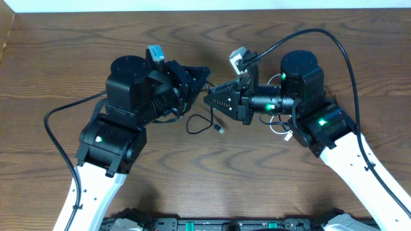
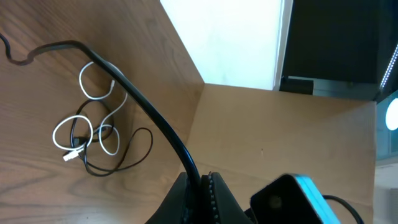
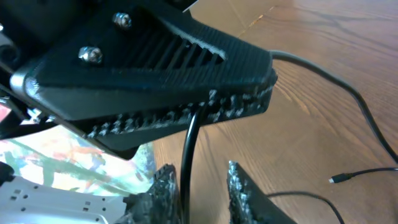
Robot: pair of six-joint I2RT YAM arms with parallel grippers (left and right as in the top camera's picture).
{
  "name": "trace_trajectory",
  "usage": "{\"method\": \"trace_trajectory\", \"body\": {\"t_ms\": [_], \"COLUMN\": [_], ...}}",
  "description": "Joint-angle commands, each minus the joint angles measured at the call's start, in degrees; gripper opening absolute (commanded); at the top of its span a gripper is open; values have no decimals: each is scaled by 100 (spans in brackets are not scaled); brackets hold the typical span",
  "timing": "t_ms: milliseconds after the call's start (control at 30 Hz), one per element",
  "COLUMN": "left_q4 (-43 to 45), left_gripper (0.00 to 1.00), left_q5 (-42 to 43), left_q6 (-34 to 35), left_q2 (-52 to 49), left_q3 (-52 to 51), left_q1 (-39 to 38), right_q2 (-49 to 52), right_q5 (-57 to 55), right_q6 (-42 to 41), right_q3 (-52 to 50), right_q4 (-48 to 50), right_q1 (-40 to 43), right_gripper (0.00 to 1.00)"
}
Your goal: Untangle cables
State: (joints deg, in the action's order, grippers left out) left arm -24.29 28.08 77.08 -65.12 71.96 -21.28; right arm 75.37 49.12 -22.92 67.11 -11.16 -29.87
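Observation:
My left gripper (image 2: 202,178) is shut on a black cable (image 2: 124,93), which runs from its jaws out over the table. In the overhead view my left gripper (image 1: 204,78) meets my right gripper (image 1: 209,100) tip to tip. My right gripper (image 3: 199,172) is open, and the held black cable (image 3: 189,140) hangs from the left fingers between its two fingers. A white cable (image 2: 93,127) lies looped with another thin black cable (image 2: 127,158) on the table. The white cable (image 1: 280,130) shows partly under my right arm. A black cable loop (image 1: 196,125) with a small plug lies below the grippers.
The wooden table (image 1: 212,179) has a cardboard wall (image 2: 280,130) along one side. A loose black plug end (image 3: 336,179) lies on the wood to the right of my right fingers. The arms' own thick black wires arc over the table on both sides.

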Motion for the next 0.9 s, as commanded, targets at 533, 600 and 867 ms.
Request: {"method": "trace_trajectory", "body": {"t_ms": [533,600,867], "left_q4": [-20,-44,-444], "left_gripper": [15,17,32], "left_q5": [-505,-761,-1591], "left_q6": [-37,-37,-35], "left_q2": [13,13,-79], "left_q3": [74,74,74], "left_q1": [-28,-28,-28], "right_q2": [-9,-9,-9], "right_q5": [-13,-13,-13], "right_q6": [20,20,26], "right_q3": [61,61,61], "right_q4": [-44,-68,-57], "right_q1": [-46,-33,-7], "right_gripper": [2,1,1]}}
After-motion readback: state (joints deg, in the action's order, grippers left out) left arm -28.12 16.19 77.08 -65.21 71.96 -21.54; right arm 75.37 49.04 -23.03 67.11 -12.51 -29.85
